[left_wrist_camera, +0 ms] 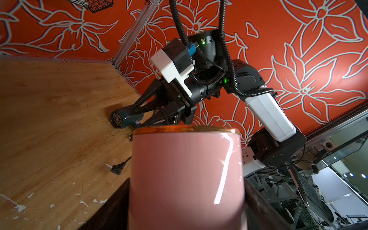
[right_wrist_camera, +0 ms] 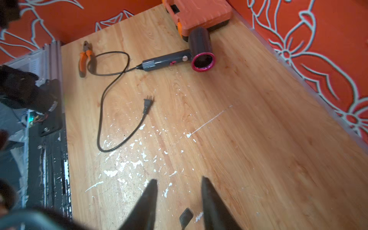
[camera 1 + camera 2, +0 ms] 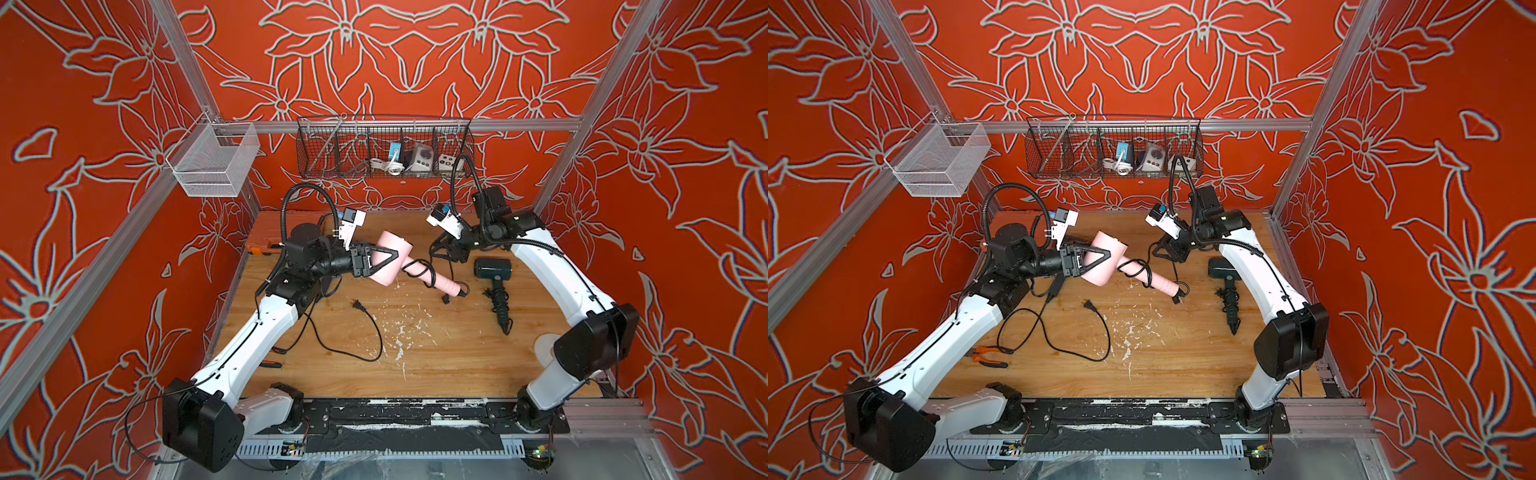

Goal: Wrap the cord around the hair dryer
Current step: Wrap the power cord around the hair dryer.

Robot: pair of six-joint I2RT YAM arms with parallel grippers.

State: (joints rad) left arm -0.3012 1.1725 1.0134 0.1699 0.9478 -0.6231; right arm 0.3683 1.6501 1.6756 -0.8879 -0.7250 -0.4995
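The pink hair dryer (image 3: 397, 241) (image 3: 1105, 245) is lifted at the back middle of the table, its handle (image 3: 432, 280) slanting down to the right. My left gripper (image 3: 392, 259) (image 3: 1106, 255) is shut on its barrel, which fills the bottom middle of the left wrist view (image 1: 185, 175). Loose black loops of cord (image 3: 419, 266) (image 3: 1136, 266) lie around the handle, ending at a plug (image 3: 445, 298) (image 2: 186, 216) near the handle's end. Above and behind the handle my right gripper (image 3: 436, 249) (image 2: 178, 181) stands open, with nothing between its fingers.
A dark green dryer (image 3: 494, 274) (image 1: 121, 119) with a wound cord lies at the right. A dark grey dryer with a magenta ring (image 2: 199, 51) lies under my left arm, its cord (image 2: 103, 111) and plug (image 3: 357, 306) spread on the table. Orange toolbox (image 2: 197, 14), pliers (image 3: 988, 357).
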